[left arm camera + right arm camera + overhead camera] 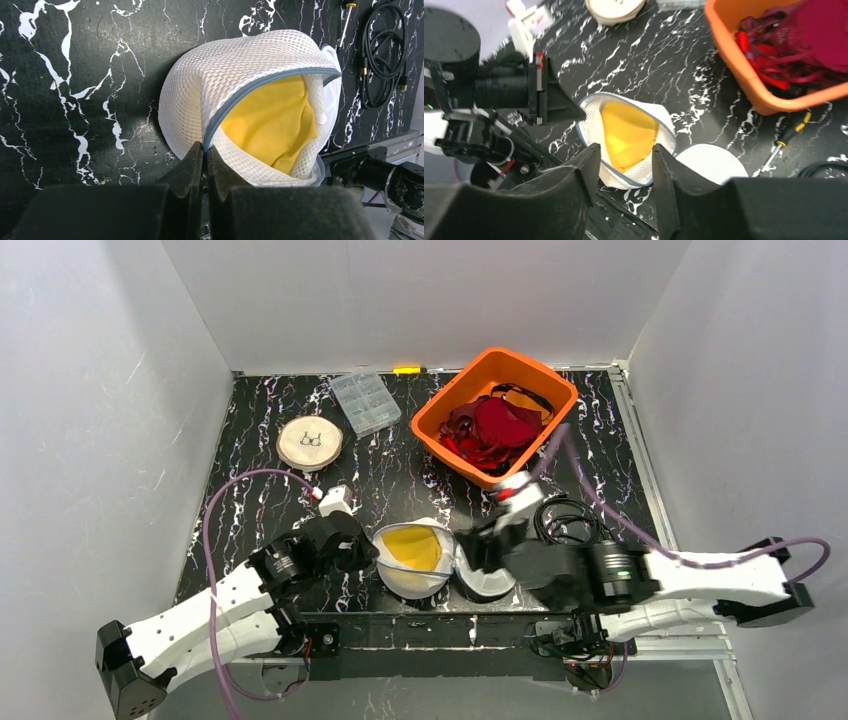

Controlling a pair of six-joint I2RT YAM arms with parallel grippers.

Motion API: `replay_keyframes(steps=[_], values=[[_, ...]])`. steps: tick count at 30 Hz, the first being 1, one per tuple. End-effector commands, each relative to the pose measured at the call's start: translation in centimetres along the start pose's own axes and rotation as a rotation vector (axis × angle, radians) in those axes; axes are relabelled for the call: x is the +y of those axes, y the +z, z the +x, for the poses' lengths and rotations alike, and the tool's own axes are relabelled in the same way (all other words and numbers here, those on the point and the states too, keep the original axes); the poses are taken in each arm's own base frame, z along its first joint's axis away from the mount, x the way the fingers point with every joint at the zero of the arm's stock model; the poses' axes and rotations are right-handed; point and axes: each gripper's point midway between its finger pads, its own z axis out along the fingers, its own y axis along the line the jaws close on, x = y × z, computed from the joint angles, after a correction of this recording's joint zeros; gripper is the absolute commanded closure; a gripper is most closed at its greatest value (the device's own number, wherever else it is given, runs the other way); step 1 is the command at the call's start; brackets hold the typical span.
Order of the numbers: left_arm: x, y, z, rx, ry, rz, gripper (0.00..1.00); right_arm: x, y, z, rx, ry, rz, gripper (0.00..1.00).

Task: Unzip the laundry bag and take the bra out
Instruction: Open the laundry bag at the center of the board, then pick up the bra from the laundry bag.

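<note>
A black, white-veined table (400, 490) seen from above, with 2 robot arms reaching in from the near edge. The white mesh laundry bag (240, 70) lies at the near centre of the table, between the 2 grippers. Its grey zip is undone and the bag gapes open. A yellow bra (272, 125) sits inside, in plain view through the opening.

The left gripper (205, 150) is at the bag's left side, its fingers pressed together and pinching the mesh at the zip edge. The right gripper (626, 152) hangs well above the bag's right side. Its 2 fingers stand apart with nothing between them, and the bag shows in the gap.

At the far right is an orange bin (440, 440) holding red garments (495, 425). At the far left are a clear plastic box (365, 402) and a round pale disc (310, 443). A coiled black cable (565, 520) lies right of the bag.
</note>
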Motion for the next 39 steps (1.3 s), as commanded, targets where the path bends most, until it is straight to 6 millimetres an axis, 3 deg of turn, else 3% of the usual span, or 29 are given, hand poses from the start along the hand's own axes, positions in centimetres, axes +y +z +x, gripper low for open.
replay_keyframes(steps=[1,3,7,12,19,28,32,39], values=[[1.7,-0.3,0.0,-0.01,0.075,-0.045,1.0,4.5,4.0,4.3,0.089,-0.233,-0.031,0.55],[1.8,-0.4,0.1,-0.006,0.088,-0.045,1.0,5.7,6.0,6.5,0.115,-0.245,-0.054,0.6],[2.0,-0.5,0.5,0.008,0.101,-0.038,1.0,6.2,10.3,9.2,0.181,-0.143,-0.128,0.64],[2.5,-0.5,1.1,0.025,0.119,-0.037,1.0,6.2,12.8,13.2,0.284,-0.219,-0.144,0.68],[3.2,-0.4,1.8,0.029,0.124,-0.032,1.0,5.1,12.3,19.7,0.448,-0.305,-0.185,0.68],[3.4,-0.5,1.9,0.031,0.124,-0.029,1.0,4.7,9.9,24.7,0.559,-0.375,-0.24,0.62],[3.9,-0.1,2.4,0.042,0.13,-0.048,1.0,4.9,9.9,24.2,0.545,-0.366,-0.231,0.55],[3.3,-0.2,2.3,0.043,0.128,-0.022,1.0,4.9,10.5,17.1,0.31,-0.221,-0.133,0.42]])
